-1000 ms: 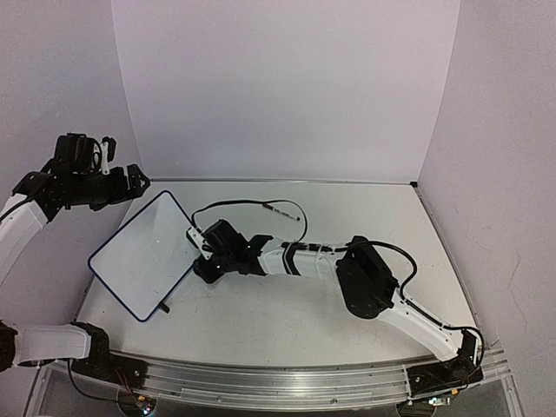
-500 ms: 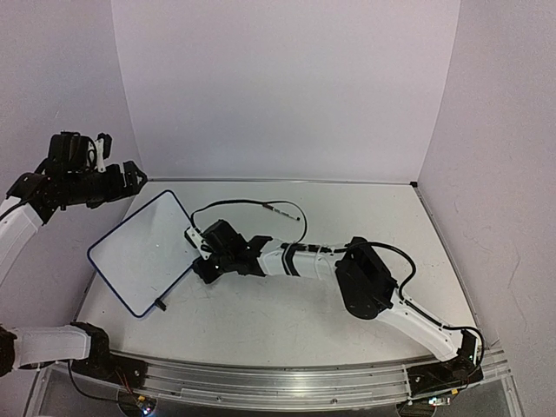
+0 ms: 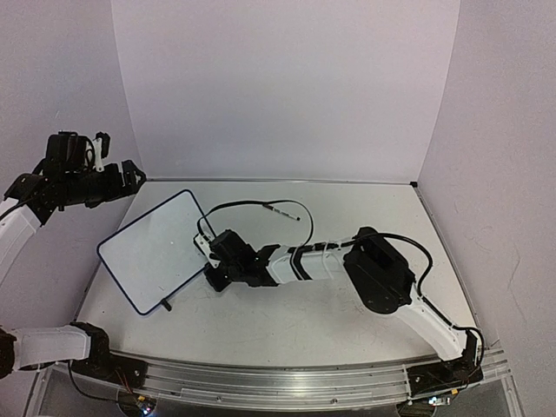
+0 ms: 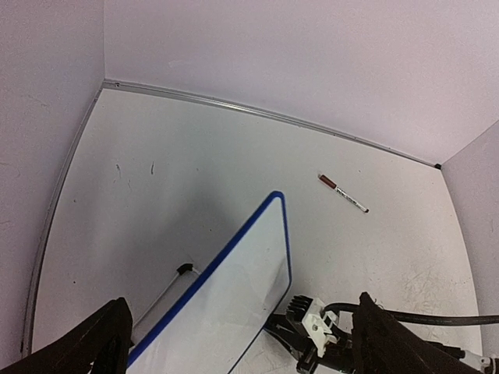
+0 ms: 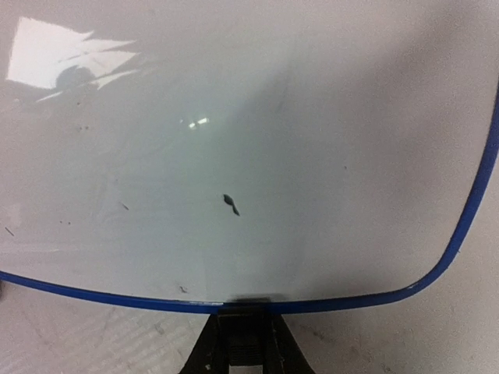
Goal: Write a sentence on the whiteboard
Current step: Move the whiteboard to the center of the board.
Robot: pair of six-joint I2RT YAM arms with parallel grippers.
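The whiteboard (image 3: 156, 250) with a thin blue frame stands tilted at the left of the table, on small black feet (image 3: 165, 306). My right gripper (image 3: 210, 266) is shut on its right edge; in the right wrist view the fingers (image 5: 245, 327) clamp the blue frame (image 5: 351, 299). The board face (image 5: 234, 117) carries only a small black speck (image 5: 231, 204) and faint smudges; no sentence shows. My left gripper (image 3: 130, 178) is open and empty, raised above the board's far left corner. Its view looks down on the board (image 4: 226, 304) and the right gripper (image 4: 312, 331).
A marker with a dark red cap (image 3: 282, 209) lies on the table behind the right arm; it also shows in the left wrist view (image 4: 343, 193). A black cable (image 3: 252, 205) loops over the right arm. White walls close in the left, back and right.
My right gripper has shifted the whiteboard a little right and turned it, its far corner now further right. The right arm's elbow moved right. The left arm barely moved.
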